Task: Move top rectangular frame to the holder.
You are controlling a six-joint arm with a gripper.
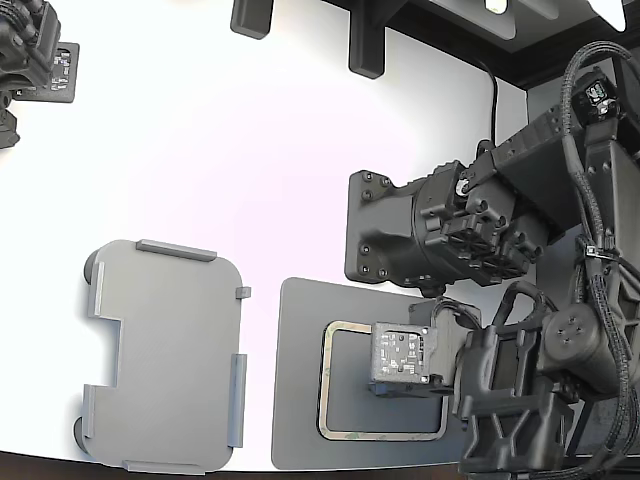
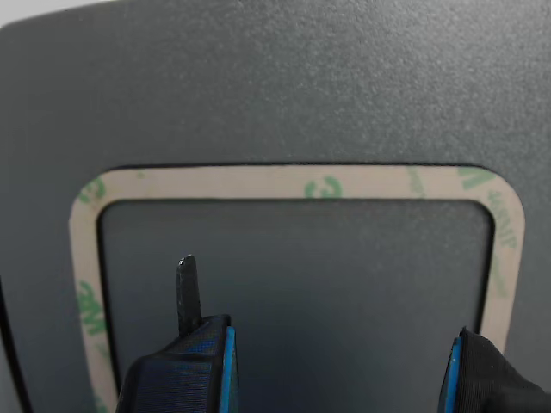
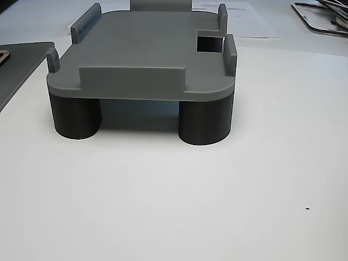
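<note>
The top rectangular frame is a thin tan ring with green print, lying flat on a dark grey mat at the exterior view's lower middle. My gripper hangs over the frame's open centre. In the wrist view the frame runs around the mat's inner panel, and my gripper is open with blue-edged fingers apart and nothing between them. A thin dark blade sticks out from one finger. The holder is a light grey tray with raised tabs, to the exterior view's left of the mat, and bare.
The holder stands on dark round feet on the white table. The arm's bulky black body fills the exterior view's right. A second arm sits at the far upper left. Dark fixtures line the back edge.
</note>
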